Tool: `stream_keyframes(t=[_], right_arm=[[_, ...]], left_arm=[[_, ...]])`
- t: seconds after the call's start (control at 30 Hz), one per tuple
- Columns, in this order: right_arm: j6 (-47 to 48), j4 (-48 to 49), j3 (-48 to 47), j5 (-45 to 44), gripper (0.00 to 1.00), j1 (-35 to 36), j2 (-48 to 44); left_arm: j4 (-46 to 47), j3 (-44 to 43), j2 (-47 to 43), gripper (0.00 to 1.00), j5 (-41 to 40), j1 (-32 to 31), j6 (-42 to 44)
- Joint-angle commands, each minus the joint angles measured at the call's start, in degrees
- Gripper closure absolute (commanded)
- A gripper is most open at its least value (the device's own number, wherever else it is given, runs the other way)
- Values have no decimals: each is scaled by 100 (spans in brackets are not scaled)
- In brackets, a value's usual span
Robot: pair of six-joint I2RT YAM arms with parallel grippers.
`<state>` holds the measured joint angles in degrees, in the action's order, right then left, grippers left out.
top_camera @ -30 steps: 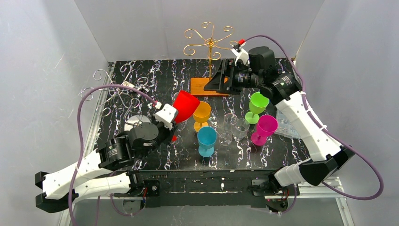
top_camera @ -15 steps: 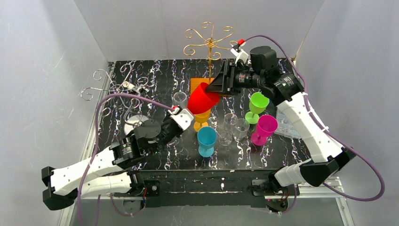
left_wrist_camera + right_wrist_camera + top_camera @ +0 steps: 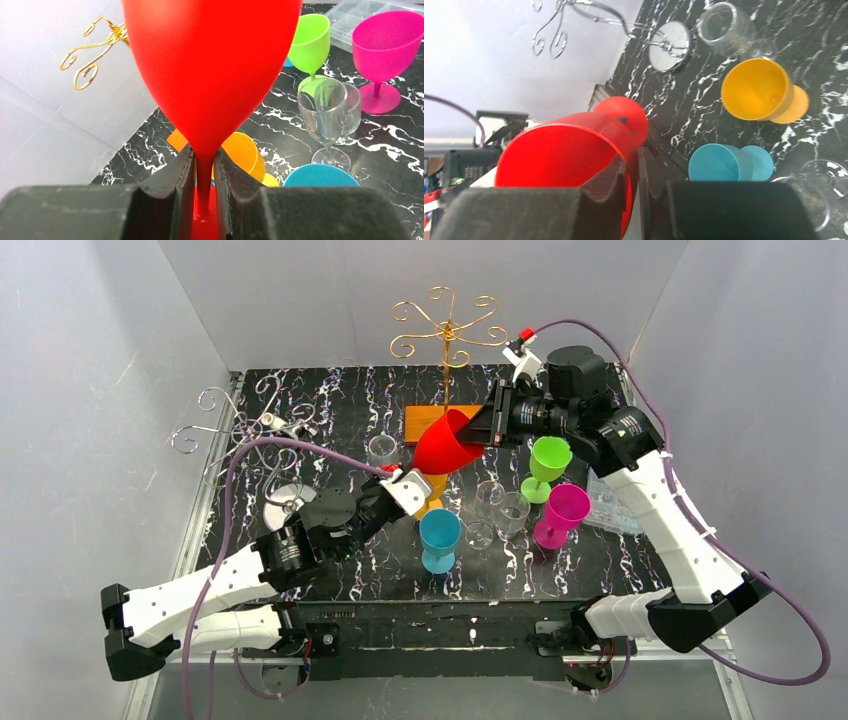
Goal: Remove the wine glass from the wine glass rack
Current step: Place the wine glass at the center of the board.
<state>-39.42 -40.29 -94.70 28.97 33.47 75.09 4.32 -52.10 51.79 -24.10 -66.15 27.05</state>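
The red wine glass (image 3: 445,445) hangs tilted in the air over the middle of the table, off both racks. My left gripper (image 3: 416,483) is shut on its stem, and in the left wrist view the stem is pinched between the pads at the left gripper (image 3: 204,156) below the red bowl (image 3: 210,65). My right gripper (image 3: 480,428) is shut on the bowl's rim. The right wrist view shows that gripper (image 3: 635,167) with one finger inside the red bowl (image 3: 559,150) and one outside. The silver wire rack (image 3: 245,425) stands at the left, bare.
A gold wire rack (image 3: 447,330) on a wooden base stands at the back. Orange (image 3: 434,488), blue (image 3: 439,537), green (image 3: 546,462) and magenta (image 3: 562,512) glasses and clear ones (image 3: 500,510) stand mid-table. Another clear glass (image 3: 382,450) lies left of centre. A clear plastic box (image 3: 605,505) lies at the right.
My left arm carried the red glass from beside the silver rack rightward to the table's middle. The right gripper, open before, has closed on the glass's rim.
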Motion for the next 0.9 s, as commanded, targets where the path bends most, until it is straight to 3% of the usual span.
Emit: stream_keyframes(t=[0.0,0.03,0.1,0.13,0.2,0.27,0.3,0.53,0.87], right_arm=[[42,138,-89,1,91,11,-171],[70,117,-142,-68,96,8,-158],[133,48,-288,-298,99,10,-125],[167,7,-376,-447,99,10,-112],[238,-112,-546,-796,99,2,-73],[376,-420,-812,-1275,99,-14,13],[461,-577,-966,-1547,99,-27,71],[883,-1345,-1784,-3089,99,-157,513],[1267,-1933,-2174,-4237,99,-443,971]], left_arm=[[289,-189,116,100,9,92,54],[289,-236,154,99,-47,93,21],[285,-314,195,80,-165,94,-55],[270,-355,206,69,-218,89,-97],[79,-501,240,33,-297,93,-283],[-344,-772,338,12,-415,100,-497],[-617,-907,407,6,-481,100,-615],[-1466,-1461,403,2,-560,100,-1154],[-2755,-2414,463,2,-1057,102,-2197]])
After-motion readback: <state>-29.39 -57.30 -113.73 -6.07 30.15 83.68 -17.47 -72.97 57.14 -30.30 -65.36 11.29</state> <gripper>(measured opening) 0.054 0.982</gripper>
